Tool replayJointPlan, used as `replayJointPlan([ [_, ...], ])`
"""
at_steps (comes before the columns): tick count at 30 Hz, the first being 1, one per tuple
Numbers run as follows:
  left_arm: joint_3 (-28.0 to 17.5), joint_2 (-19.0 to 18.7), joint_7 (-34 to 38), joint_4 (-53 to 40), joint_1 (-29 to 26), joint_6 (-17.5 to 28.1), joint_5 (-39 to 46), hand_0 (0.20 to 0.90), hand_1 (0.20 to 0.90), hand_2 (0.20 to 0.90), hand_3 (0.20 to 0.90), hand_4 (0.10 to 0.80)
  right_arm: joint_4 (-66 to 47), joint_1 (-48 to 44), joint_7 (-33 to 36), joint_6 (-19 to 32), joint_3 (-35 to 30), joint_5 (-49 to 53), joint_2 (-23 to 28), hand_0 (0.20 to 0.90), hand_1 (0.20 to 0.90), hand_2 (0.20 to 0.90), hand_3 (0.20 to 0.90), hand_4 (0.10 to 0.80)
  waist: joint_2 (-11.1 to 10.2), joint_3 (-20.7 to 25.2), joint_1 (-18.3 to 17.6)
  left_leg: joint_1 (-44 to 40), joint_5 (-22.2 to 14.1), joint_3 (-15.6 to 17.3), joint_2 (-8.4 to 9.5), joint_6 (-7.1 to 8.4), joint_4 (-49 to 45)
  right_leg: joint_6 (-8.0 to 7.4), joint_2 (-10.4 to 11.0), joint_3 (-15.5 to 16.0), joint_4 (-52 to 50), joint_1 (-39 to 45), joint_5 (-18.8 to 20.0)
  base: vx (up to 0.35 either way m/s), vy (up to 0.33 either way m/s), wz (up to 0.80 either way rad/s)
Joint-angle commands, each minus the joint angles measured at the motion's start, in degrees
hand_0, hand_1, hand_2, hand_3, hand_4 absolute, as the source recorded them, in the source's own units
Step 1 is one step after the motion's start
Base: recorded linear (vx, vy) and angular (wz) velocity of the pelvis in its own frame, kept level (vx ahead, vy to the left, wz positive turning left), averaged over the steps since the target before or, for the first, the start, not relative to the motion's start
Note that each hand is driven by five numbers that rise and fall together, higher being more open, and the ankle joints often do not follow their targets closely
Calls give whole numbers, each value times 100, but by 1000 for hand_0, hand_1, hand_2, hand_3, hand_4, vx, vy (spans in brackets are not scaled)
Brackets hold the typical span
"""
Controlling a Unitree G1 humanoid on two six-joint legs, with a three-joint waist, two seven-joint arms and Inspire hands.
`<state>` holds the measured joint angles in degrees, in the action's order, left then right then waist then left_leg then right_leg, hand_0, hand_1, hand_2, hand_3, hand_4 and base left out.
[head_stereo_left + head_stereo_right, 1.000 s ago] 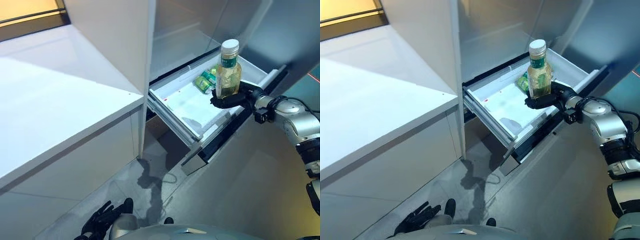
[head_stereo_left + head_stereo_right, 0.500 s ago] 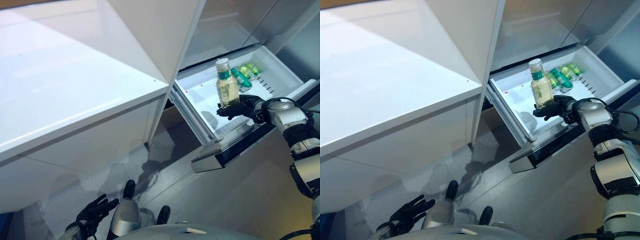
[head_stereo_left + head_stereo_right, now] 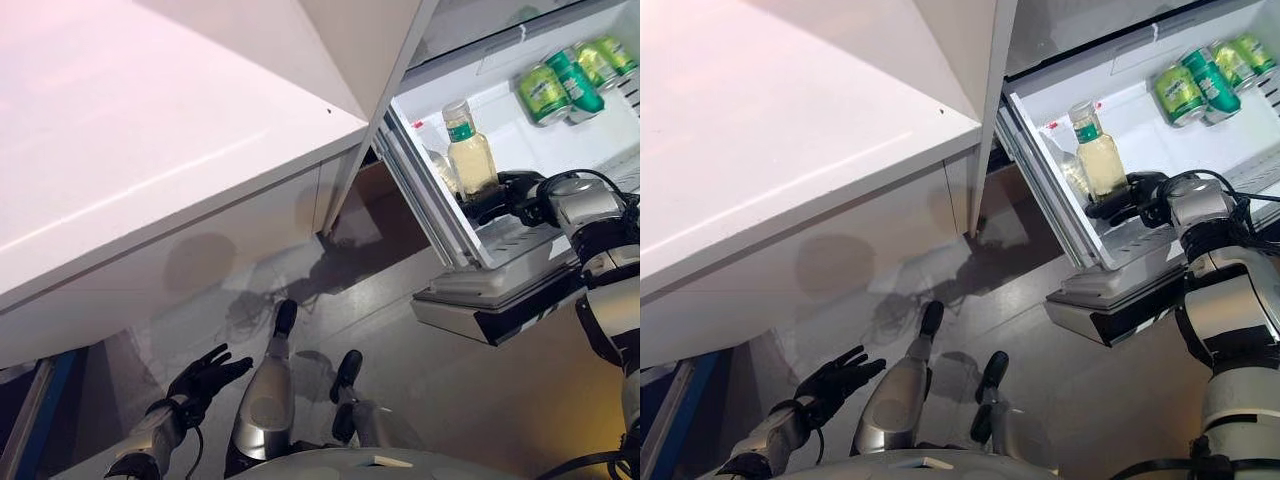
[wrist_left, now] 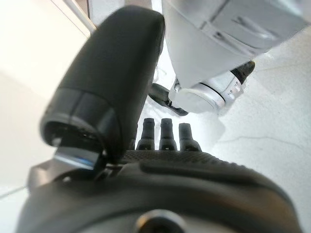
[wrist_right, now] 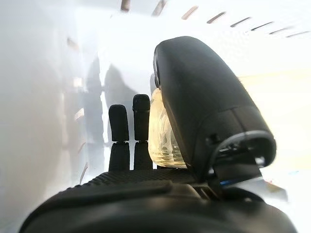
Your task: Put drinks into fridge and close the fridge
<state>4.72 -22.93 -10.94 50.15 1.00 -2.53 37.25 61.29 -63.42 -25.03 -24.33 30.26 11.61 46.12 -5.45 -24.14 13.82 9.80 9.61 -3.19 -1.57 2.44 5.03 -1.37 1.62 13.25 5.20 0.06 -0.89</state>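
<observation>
A bottle of pale yellow drink [image 3: 470, 160] with a white cap and a green neck label stands upright in my right hand [image 3: 503, 196], low inside the open white fridge drawer [image 3: 426, 192], close to its near side wall. The right wrist view shows the bottle [image 5: 163, 138] pinched between the thumb [image 5: 199, 107] and the fingers. I cannot tell whether it rests on the drawer floor. Green cans [image 3: 562, 84] lie at the drawer's far end. My left hand [image 3: 205, 376] hangs low by the floor, fingers spread and empty.
A white counter [image 3: 150, 150] runs along the left, with its corner next to the drawer. The drawer's dark-edged front panel [image 3: 500, 312] sticks out over the grey floor [image 3: 400, 330]. The fridge's upper compartment [image 3: 470, 15] is above the drawer.
The camera has swung, so the drawer now sits at the upper right. My right hand has lowered the bottle from above the drawer down into it, beside the side wall.
</observation>
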Motion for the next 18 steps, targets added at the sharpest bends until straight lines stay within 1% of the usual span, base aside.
replayJointPlan([
  [1,287,-241,33,-169,302,-127,252,900,900,900,900,800,112,-1293,-8,268,586,-191,591,300,300,300,200,100,101,205,-62,66,-691,-87,373,-202,-107,-203,20,-230,-251,-784,456,-63,32,-4],
  [4,278,-277,96,-193,248,-154,318,900,900,900,900,800,367,-1393,-106,318,663,-499,559,300,300,300,200,100,136,190,-44,117,-664,-75,382,-196,-92,-199,41,-178,-258,-843,448,-55,25,-2],
  [8,270,-346,174,-289,170,-266,370,900,900,900,900,800,617,-1556,-179,128,743,-823,529,300,300,300,200,100,160,171,4,159,-632,-74,394,-189,-92,-193,60,-103,-270,-875,450,-42,2,3],
  [10,262,-364,191,-324,169,-320,367,900,900,900,900,800,711,-1591,-267,147,802,-1275,546,300,300,300,200,100,168,187,16,166,-620,-56,394,-186,-93,-197,75,-71,-281,-886,450,-8,1,5],
  [11,244,-370,280,-467,185,-454,367,900,900,900,900,800,708,-1591,-328,19,820,-1380,530,300,300,300,200,100,172,209,37,159,-618,-63,404,-186,-93,-213,84,-68,-285,-875,451,0,0,0],
  [15,183,-462,498,-640,85,-739,301,900,900,900,900,800,794,-1668,-647,-137,861,-1966,526,300,300,300,200,100,73,291,99,141,-646,-71,398,-185,-90,-201,88,-14,-259,-842,443,34,-63,3],
  [16,118,-471,555,-616,30,-808,242,900,900,900,900,800,848,-1737,-797,2,949,-2287,587,300,300,300,200,100,31,331,106,139,-649,-53,379,-178,-92,-204,92,5,-263,-847,451,40,-60,8],
  [18,74,-509,600,-572,-41,-866,241,900,900,900,900,800,874,-1819,-954,12,1054,-2268,602,300,300,300,200,100,4,345,110,144,-647,-37,369,-179,-92,-206,95,20,-267,-858,462,20,-26,7],
])
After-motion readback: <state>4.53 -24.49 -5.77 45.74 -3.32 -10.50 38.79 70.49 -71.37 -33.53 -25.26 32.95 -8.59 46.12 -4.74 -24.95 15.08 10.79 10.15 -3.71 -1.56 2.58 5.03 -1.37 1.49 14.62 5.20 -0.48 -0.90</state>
